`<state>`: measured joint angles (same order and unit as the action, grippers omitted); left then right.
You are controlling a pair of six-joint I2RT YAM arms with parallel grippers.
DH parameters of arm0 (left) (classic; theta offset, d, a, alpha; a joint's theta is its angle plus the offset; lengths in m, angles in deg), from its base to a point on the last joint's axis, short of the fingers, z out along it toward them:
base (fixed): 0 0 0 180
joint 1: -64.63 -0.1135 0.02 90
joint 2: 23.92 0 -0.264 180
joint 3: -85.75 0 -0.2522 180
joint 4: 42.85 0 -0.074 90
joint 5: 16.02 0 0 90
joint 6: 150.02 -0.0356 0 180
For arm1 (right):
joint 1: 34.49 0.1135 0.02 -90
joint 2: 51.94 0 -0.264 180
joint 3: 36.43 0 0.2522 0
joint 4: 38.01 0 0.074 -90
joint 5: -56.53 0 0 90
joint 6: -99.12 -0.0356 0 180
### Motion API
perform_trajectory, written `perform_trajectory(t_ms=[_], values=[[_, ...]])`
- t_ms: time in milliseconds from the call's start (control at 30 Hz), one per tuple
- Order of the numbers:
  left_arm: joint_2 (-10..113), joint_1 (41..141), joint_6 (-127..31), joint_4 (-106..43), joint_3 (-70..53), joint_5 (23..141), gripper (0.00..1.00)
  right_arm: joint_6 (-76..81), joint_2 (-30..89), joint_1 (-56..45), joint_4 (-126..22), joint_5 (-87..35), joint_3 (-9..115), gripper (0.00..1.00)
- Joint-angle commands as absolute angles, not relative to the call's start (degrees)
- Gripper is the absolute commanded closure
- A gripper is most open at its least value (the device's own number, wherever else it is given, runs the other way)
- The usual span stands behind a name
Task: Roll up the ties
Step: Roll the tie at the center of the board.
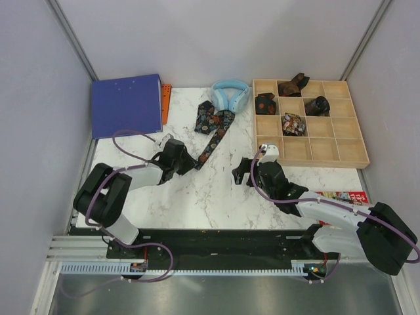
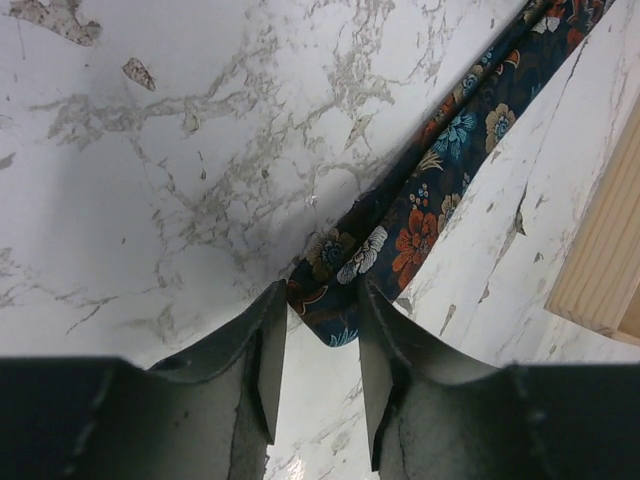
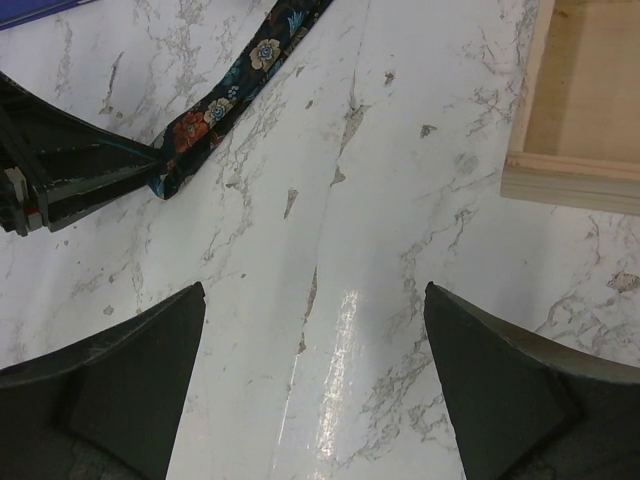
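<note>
Left gripper is narrowed right down, straddling the tie at its thin tip, guessing that's where the roll starts. Right gripper hangs wide open, empty.

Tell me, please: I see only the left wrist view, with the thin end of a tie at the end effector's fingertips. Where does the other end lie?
Observer: The tie runs from the left end effector toward the far side; its wide end lies folded close by the headphones.
Operator: Is the right end effector busy?
Observer: No. The right end effector is open above the table and holds nothing.
Operator: How many ties are rolled?
Observer: Four rolled ties sit in the wooden box.
</note>
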<state>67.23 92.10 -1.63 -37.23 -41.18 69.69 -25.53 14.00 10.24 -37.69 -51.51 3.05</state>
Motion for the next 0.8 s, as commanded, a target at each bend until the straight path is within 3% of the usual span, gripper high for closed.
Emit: perform_trajectory(t_ms=[0,267,600,767], values=[[69.06,92.76,0.71,-36.91,-39.09,67.65,0.65,-25.07,12.93,10.07,-35.43,-51.4,2.73,0.02],[68.45,93.46,0.19,-35.77,-39.35,68.79,0.88,-25.07,13.19,9.81,-35.25,-51.13,2.74,0.02],[58.88,97.42,-8.42,-29.44,-40.23,68.88,0.87,-25.33,12.93,9.72,-35.43,-51.31,2.82,0.02],[50.19,100.23,-13.96,-25.05,-43.66,68.8,0.8,-25.59,13.63,9.63,-37.35,-50.96,4.57,0.02]])
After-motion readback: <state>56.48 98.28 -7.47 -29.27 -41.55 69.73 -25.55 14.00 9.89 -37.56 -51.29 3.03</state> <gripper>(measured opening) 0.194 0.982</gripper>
